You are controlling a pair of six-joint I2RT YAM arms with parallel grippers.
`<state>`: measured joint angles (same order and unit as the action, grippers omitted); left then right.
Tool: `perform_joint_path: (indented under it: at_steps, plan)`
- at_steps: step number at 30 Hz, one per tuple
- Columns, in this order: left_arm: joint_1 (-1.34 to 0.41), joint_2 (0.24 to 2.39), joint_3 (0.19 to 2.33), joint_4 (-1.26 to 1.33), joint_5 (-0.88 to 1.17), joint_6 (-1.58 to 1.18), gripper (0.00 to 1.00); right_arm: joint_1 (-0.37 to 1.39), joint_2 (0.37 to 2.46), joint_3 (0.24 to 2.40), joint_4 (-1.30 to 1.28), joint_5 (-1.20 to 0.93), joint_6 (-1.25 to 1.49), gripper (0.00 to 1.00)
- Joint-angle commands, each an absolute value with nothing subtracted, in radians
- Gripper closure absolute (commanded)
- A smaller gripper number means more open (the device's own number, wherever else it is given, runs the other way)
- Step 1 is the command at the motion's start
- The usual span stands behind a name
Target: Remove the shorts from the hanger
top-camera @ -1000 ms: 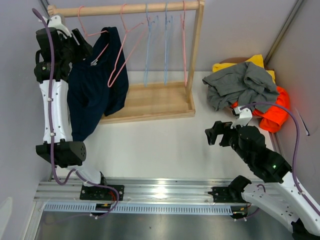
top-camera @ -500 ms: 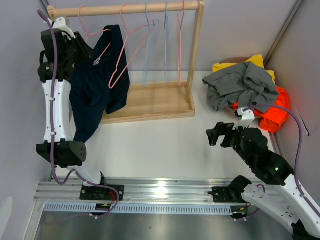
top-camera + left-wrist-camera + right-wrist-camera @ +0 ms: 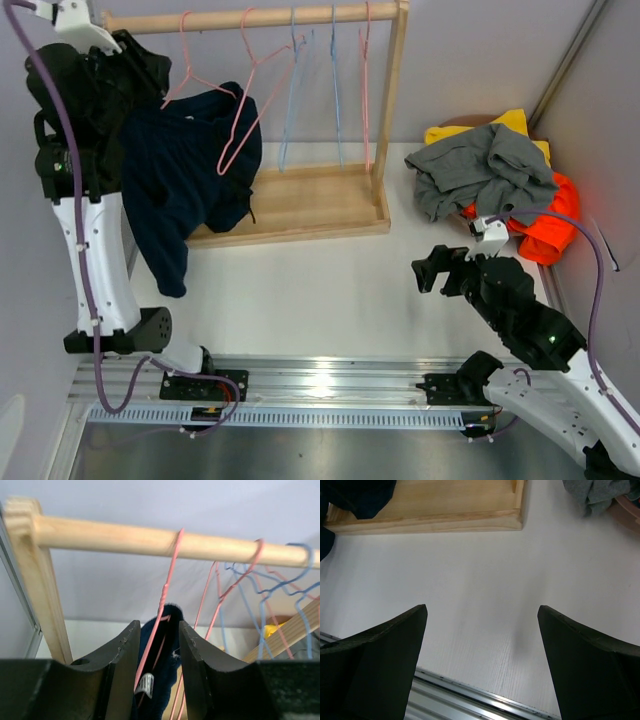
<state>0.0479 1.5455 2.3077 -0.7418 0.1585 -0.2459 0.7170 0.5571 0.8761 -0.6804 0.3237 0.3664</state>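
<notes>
The navy shorts hang on a pink hanger at the left end of the wooden rod. My left gripper is raised beside the rod and shut on the shorts' upper edge. In the left wrist view the navy cloth and the pink hanger wire sit between the narrow jaws of the left gripper. The grey shorts, yellow shorts and orange shorts lie piled at the right. Light blue shorts are not in view. My right gripper is open and empty above the table.
Several empty pink and blue hangers hang on the rod. The rack's wooden base and right post stand at the back; the base also shows in the right wrist view. A metal rail runs along the near edge.
My left arm has risen and pulled up and left with the navy shorts, which now spread wider. The pink hanger has moved right. The right arm has barely moved.
</notes>
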Motion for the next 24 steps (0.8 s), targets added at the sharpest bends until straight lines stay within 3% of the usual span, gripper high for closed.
perform_joint_path:
  at_steps: [1, 11, 15, 21, 24]
  plan:
    - [0.048, 1.485, 2.353, -0.686, 0.158, -0.259, 1.00, 0.723, 0.534, 0.882, -0.658, 0.316, 0.382, 0.01]
    - [0.048, 1.506, 2.215, -0.664, 0.181, -0.235, 0.99, 0.723, 0.500, 0.890, -0.687, 0.325, 0.399, 0.00]
    - [0.048, 1.551, 2.162, -0.655, 0.206, -0.224, 0.69, 0.723, 0.503, 0.885, -0.683, 0.327, 0.397, 0.00]
    - [0.048, 1.623, 2.158, -0.660, 0.239, -0.216, 0.52, 0.723, 0.508, 0.877, -0.683, 0.330, 0.393, 0.01]
    - [0.049, 1.650, 2.175, -0.661, 0.281, -0.213, 0.52, 0.723, 0.508, 0.873, -0.675, 0.328, 0.388, 0.01]
